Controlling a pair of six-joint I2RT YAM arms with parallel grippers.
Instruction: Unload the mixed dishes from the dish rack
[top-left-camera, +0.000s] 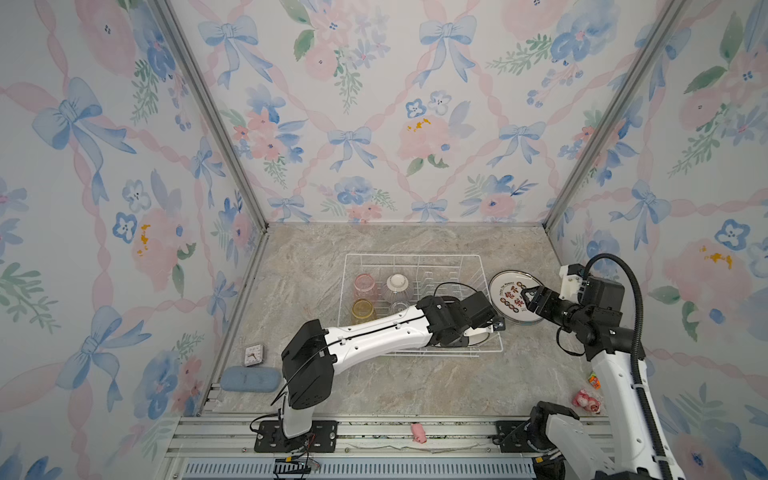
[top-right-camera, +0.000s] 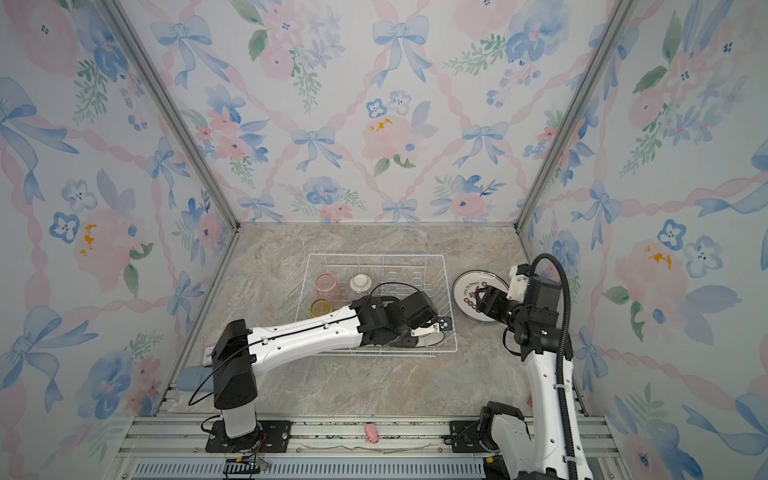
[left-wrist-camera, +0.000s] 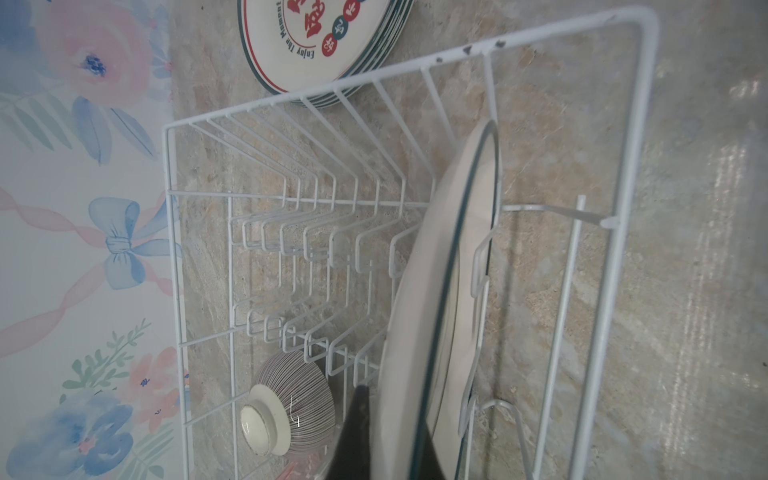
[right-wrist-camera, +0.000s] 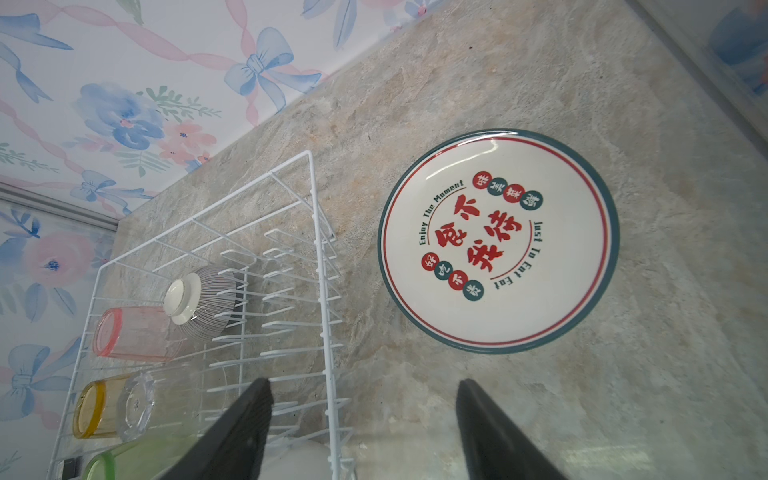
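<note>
Four tumblers (right-wrist-camera: 133, 332) and the bowl (top-left-camera: 397, 286) sit at the dish rack's (top-left-camera: 411, 255) left end. Your left gripper (left-wrist-camera: 392, 432) pinches the one upright plate (left-wrist-camera: 419, 311) by its rim, likely to lift it off the prongs (left-wrist-camera: 316, 245). Right gripper (top-left-camera: 527, 300) hangs wide over the plate stack (top-left-camera: 503, 291), probably ready to receive.

You are looking into a booth whose three walls (top-left-camera: 374, 104) are wearing floral wallpaper with blue bows and pink ribbons. Aluminium posts (top-left-camera: 209, 112) are running up both back corners. A beige marbled top (top-left-camera: 395, 386) is lying as the floor, and slotted aluminium rails (top-left-camera: 374, 438) are edging its near side. Soft, even light is falling throughout, leaving only faint shadows.
</note>
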